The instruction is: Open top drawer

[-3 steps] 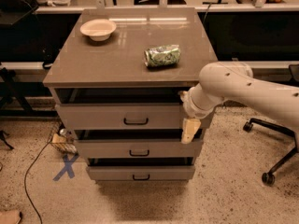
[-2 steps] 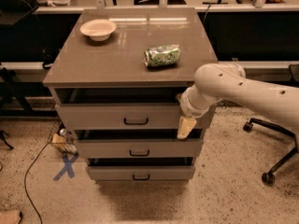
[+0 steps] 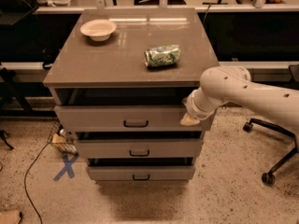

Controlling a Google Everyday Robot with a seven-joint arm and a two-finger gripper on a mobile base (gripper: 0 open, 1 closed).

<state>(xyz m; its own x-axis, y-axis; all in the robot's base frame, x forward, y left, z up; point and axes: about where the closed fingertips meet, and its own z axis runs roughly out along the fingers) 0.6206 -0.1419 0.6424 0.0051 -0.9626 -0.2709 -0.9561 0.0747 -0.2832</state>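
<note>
The top drawer [image 3: 107,118] is the widest grey drawer of the cabinet, with a black bar handle [image 3: 136,123] at its centre. It stands a little way out, with a dark gap above its front. My gripper [image 3: 189,119] hangs from the white arm [image 3: 243,94] at the right end of that drawer front, well right of the handle. Only its pale tip shows against the drawer.
Two narrower drawers [image 3: 139,148] [image 3: 140,173] sit below, also slightly out. On the cabinet top [image 3: 93,59] lie a white bowl [image 3: 98,29] and a green crumpled can [image 3: 162,56]. A blue X [image 3: 66,166] is taped to the floor at left. An office chair base [image 3: 273,167] stands at right.
The arm has lowered the gripper a little at the right end of the top drawer's front. The top drawer is slightly further out than before.
</note>
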